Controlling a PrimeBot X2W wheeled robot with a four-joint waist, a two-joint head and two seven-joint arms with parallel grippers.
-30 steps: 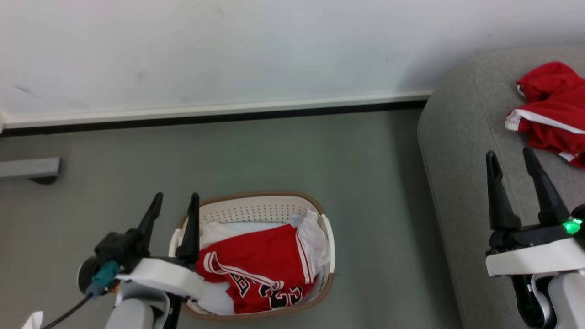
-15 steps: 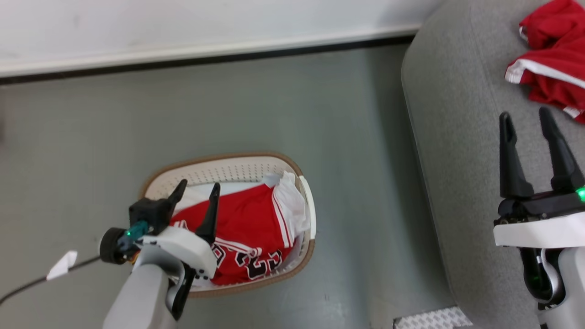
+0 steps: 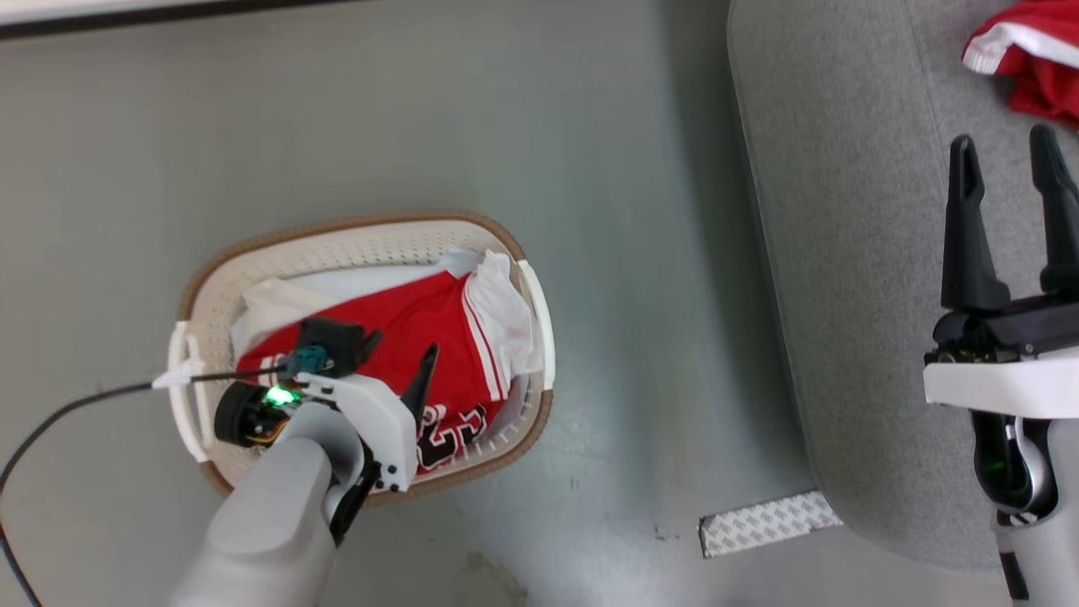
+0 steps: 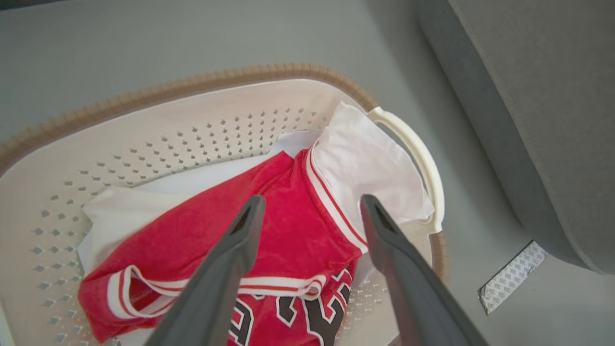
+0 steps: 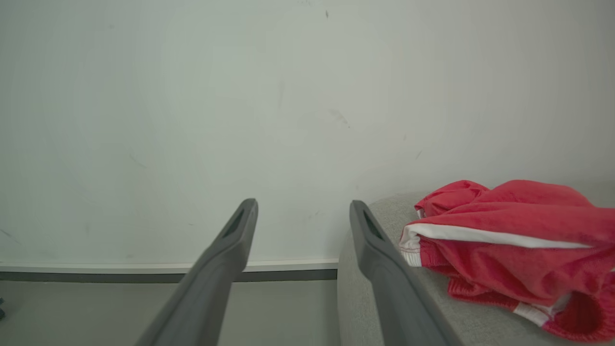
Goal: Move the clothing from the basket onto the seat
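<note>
Closest in, the left hand (image 3: 400, 346) hangs over the basket (image 3: 337, 228) with its two dark fingers spread wide and nothing between them. Its tips point down at the red jersey (image 3: 421, 312); the pictures do not settle whether they touch the fabric. A thin black cable (image 3: 67, 409) runs from this wrist out over the basket's left handle. The jersey lies crumpled inside the basket, with white-striped trim along its edges and black-and-white lettering at its near end. A white cloth (image 3: 497, 295) lies under it and is bunched against the basket's right handle. The basket stands on the grey floor (image 3: 421, 110), well apart from the seat (image 3: 843, 253) to its right, and a pale textured strip (image 3: 767, 523) lies on the floor by the seat's near corner. The right hand (image 3: 1001, 142) hovers above the seat, fingers parted and holding nothing. Beyond its tips, near the seat's far right side, a red garment (image 3: 1028, 59) with a white stripe lies rumpled on the cushion. In the right wrist view a pale wall (image 5: 192, 96) rises behind the seat, with a white skirting (image 5: 120, 266) at its foot.
</note>
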